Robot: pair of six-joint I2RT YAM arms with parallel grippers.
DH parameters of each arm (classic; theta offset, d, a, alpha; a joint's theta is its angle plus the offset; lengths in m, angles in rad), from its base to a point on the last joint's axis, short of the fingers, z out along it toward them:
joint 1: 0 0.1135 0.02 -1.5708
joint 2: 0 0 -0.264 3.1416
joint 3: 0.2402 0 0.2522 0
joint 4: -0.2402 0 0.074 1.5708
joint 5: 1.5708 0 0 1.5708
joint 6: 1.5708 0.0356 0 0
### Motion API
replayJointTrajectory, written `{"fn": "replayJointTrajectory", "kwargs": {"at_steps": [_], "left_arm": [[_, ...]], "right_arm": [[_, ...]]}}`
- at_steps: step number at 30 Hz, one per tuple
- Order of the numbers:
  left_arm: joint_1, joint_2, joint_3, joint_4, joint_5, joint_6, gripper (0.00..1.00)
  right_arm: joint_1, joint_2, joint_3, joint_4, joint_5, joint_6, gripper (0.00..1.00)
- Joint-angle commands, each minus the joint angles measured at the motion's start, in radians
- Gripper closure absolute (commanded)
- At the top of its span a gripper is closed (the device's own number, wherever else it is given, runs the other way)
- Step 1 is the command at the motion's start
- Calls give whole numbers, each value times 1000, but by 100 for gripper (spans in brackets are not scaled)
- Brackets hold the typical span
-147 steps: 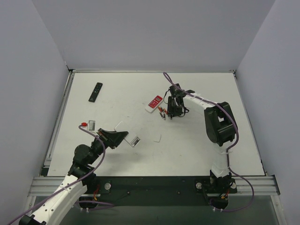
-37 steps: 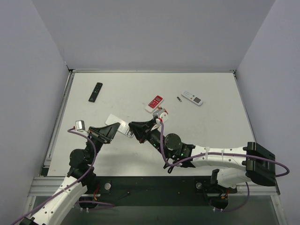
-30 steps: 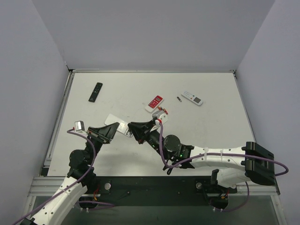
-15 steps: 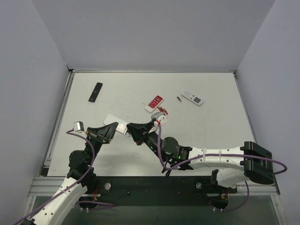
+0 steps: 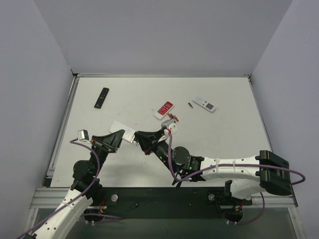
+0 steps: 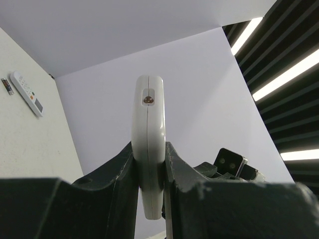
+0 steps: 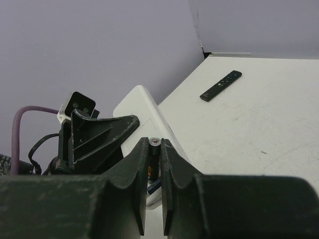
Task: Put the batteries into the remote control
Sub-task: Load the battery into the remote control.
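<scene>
- Top view: the left gripper [image 5: 115, 138] is clamped on the small white rectangular plastic remote [image 5: 122, 130] over the left-centre of the white table [image 5: 224, 144]. The right gripper [image 5: 142, 138] reaches across, with its tip just beside the remote's right side. What it holds is too small to tell here.
- Same view: a few loose dark-and-copper batteries [image 5: 172, 118] lie just beside a red-and-white remote [image 5: 164, 109]. A single small battery [image 5: 190, 105] lies next to a second white remote with a grey panel [image 5: 204, 104]. A slim black remote [image 5: 101, 97] lies well apart at the back left.
- Left wrist view: the white remote [image 6: 148, 114] stands edge-on with its emitter end up, pinched on both flat faces by the black fingers [image 6: 122, 167].
- Right wrist view: the right gripper [image 7: 155, 149] is closed tight on a slim upright battery with a metallic end [image 7: 155, 143]. The battery is just in front of the white remote [image 7: 142, 107], which the left gripper [image 7: 102, 132] holds. Whether battery and remote touch cannot be told.
</scene>
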Motion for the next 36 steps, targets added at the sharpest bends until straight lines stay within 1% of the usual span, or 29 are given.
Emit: {"fn": "replayJointTrajectory", "kwargs": {"at_steps": [1,12,25,28,32,36], "left_arm": [[2,-19,-179,86,-67,-48,100],[2,-17,-178,74,-55,-57,100],[2,-34,-178,80,-52,-54,100],[2,-37,-179,78,-49,-54,100],[2,-42,-179,74,-47,-54,100],[2,-39,-178,67,-41,-54,100]], "right_arm": [[20,20,20,-19,-15,-11,100],[21,15,7,7,-75,-41,100],[18,17,-9,6,-61,-15,100],[18,12,-6,-13,-39,-14,95],[17,9,-9,-31,-3,-9,91],[15,5,-9,-51,17,-9,85]]}}
